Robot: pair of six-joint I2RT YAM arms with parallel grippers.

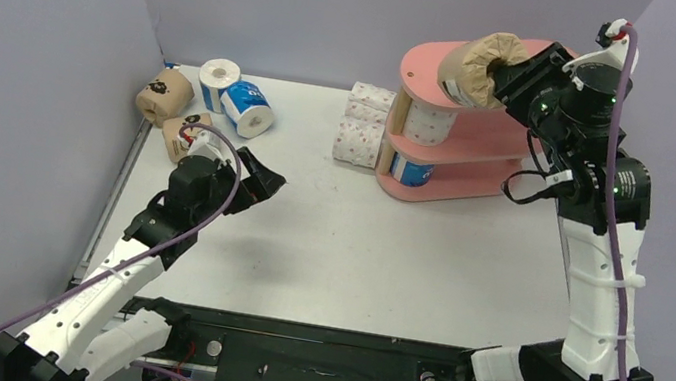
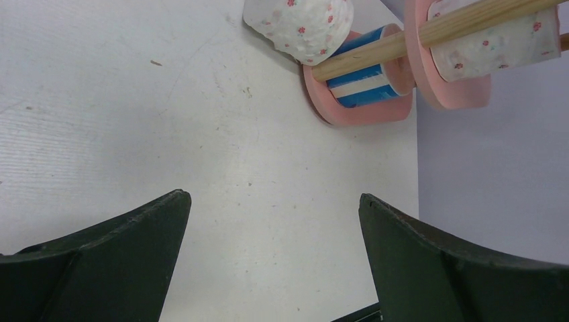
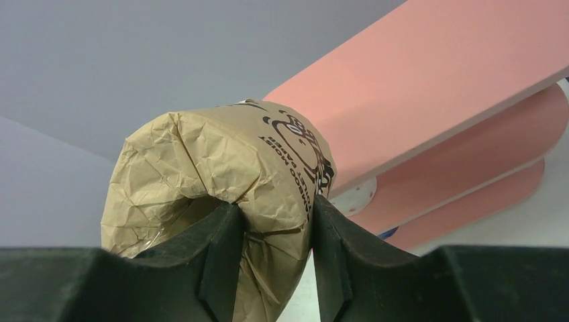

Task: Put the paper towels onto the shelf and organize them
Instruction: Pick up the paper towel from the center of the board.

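Observation:
The pink three-tier shelf (image 1: 481,156) stands at the back right. My right gripper (image 1: 511,77) is shut on a brown printed roll (image 1: 477,68), one finger in its core and one outside, holding it at the left end of the top board (image 3: 436,87). The right wrist view shows the roll (image 3: 215,168) pinched in the gripper (image 3: 275,228). A pink-dotted white roll (image 1: 428,121) sits on the middle tier and a blue roll (image 1: 411,171) on the bottom tier. My left gripper (image 1: 265,180) is open and empty over the table, as the left wrist view (image 2: 275,198) shows.
Two brown rolls (image 1: 164,96) and two blue rolls (image 1: 247,109) lie at the back left. White dotted rolls (image 1: 361,131) are stacked against the shelf's left side. Purple walls close in the left, back and right sides.

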